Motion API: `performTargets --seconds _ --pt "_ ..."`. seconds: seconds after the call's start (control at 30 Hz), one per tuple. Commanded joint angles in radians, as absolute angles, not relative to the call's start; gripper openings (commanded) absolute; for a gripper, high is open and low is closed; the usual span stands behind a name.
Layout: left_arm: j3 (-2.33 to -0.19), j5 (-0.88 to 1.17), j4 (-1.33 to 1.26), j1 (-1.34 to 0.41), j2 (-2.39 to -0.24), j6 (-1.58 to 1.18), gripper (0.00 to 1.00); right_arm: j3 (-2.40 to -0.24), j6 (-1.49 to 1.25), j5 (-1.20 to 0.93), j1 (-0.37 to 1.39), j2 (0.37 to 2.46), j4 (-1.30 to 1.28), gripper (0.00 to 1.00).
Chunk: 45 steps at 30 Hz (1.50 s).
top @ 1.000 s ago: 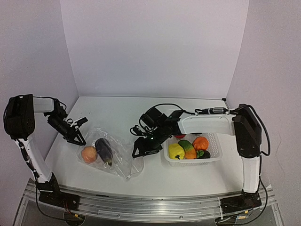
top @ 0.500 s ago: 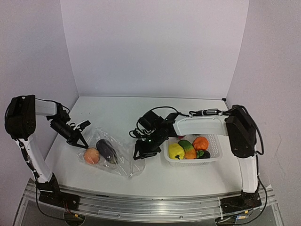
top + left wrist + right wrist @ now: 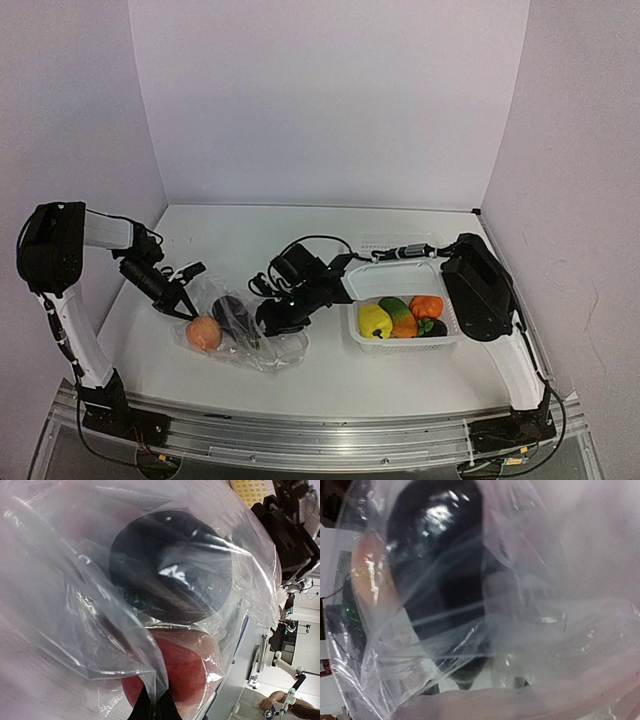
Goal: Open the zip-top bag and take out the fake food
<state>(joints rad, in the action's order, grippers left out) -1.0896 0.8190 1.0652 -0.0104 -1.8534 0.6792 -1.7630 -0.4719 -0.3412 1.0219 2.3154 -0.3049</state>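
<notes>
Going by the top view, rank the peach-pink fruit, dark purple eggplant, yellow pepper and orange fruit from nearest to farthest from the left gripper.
From the left gripper:
1. peach-pink fruit, just right of it, inside the zip-top bag.
2. dark purple eggplant, beside that fruit, also bagged.
3. yellow pepper, left end of the basket.
4. orange fruit, the basket's right side.

Clear bag (image 3: 560, 630) fills the frame; inside, upper left, a dark purple piece (image 3: 440, 555), a peach one (image 3: 367, 575) left of it.
</notes>
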Motion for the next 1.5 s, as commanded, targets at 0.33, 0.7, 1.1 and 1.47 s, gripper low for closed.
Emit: performTargets --seconds 0.33,0.7,1.1,1.47 --pt "-1.124 0.931 1.048 -0.106 -1.877 0.635 0.00 -1.820 -0.373 -0.179 1.084 2.376 -0.137 0.65" --pt "-1.126 0.876 1.025 -0.098 -1.874 0.615 0.00 -1.753 -0.332 0.110 1.100 2.272 -0.233 0.65" --pt "-1.136 0.862 1.017 -0.090 -1.880 0.613 0.00 -1.717 -0.354 0.018 1.128 2.160 -0.410 0.47" --pt "-1.137 0.851 1.010 -0.089 -1.874 0.608 0.00 -1.804 -0.381 -0.122 1.127 2.273 -0.404 0.31"
